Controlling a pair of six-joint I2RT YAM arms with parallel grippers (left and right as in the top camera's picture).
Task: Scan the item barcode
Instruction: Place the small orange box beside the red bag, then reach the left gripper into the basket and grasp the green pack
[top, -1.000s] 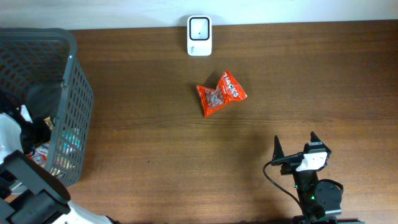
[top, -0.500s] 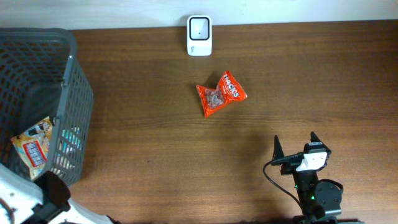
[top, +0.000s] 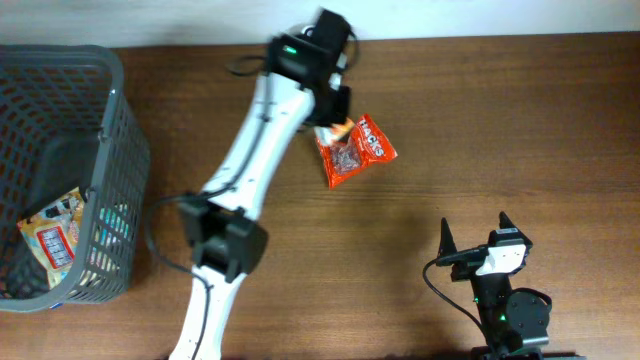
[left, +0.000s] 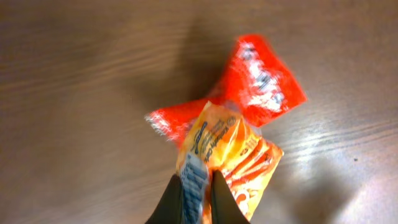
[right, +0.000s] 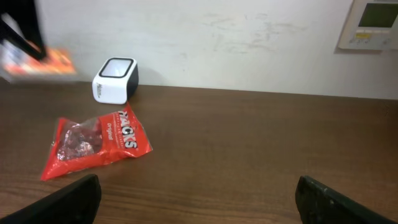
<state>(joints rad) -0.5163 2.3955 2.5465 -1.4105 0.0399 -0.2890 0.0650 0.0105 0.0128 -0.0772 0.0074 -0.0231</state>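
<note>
On table, one red bag, left pincer gripping one packet

Open table right of red bag; basket far left

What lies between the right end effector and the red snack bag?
Only bare tabletop separates the right end effector and the red snack bag; the overhead view shows it.
</note>
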